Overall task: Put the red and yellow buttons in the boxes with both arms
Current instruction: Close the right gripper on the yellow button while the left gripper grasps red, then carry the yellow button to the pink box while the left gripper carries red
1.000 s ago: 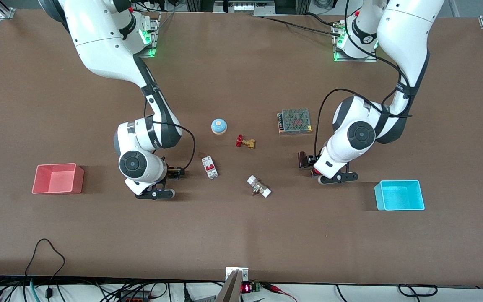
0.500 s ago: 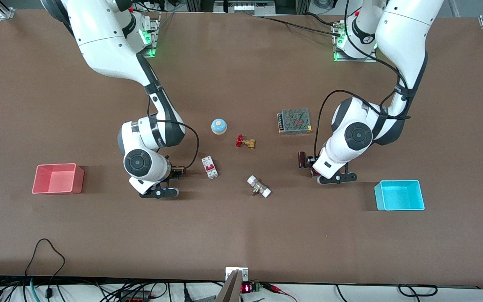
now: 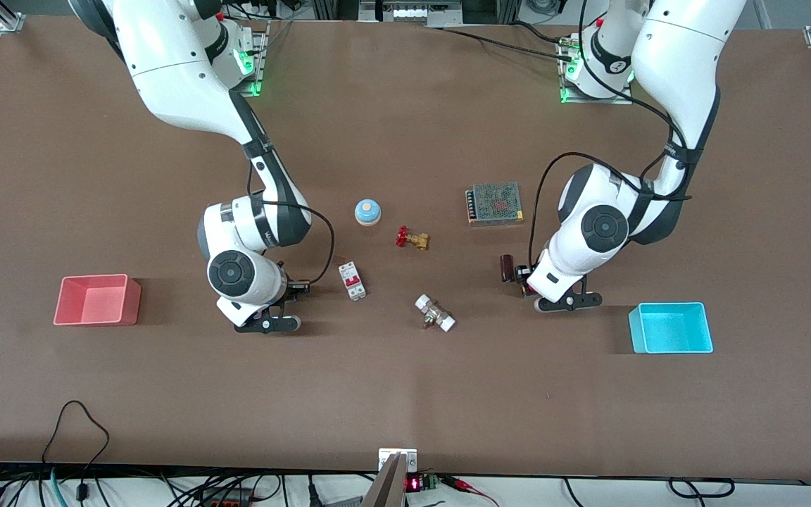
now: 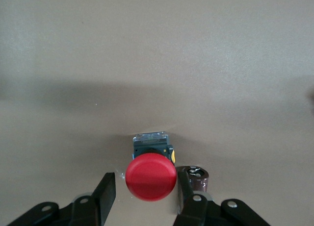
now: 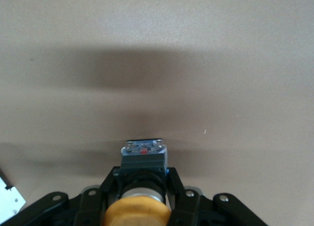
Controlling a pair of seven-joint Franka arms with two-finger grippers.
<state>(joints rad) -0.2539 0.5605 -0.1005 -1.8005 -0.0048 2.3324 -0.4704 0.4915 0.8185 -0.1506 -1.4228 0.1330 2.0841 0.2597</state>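
Note:
In the left wrist view the red button (image 4: 150, 177) stands on the brown table between the fingers of my left gripper (image 4: 146, 181). The fingers are open, with a gap on one side of the cap. In the front view my left gripper (image 3: 520, 273) is low on the table, nearer to the centre than the cyan box (image 3: 670, 327), and it hides the button. My right gripper (image 5: 143, 173) is shut on the black body of the yellow button (image 5: 138, 213). In the front view my right gripper (image 3: 295, 286) is low, between the pink box (image 3: 98, 300) and a circuit breaker (image 3: 352, 280).
A dark cylinder capacitor (image 3: 507, 267) stands right beside my left gripper's finger, also in the left wrist view (image 4: 198, 177). A blue dome (image 3: 367, 212), a red-handled brass valve (image 3: 411, 239), a white-ended fitting (image 3: 435, 313) and a metal power supply (image 3: 495, 203) lie mid-table.
My right gripper shifted a little toward the circuit breaker and then closed on the yellow button. My left arm moved slightly; its gripper stays at the red button.

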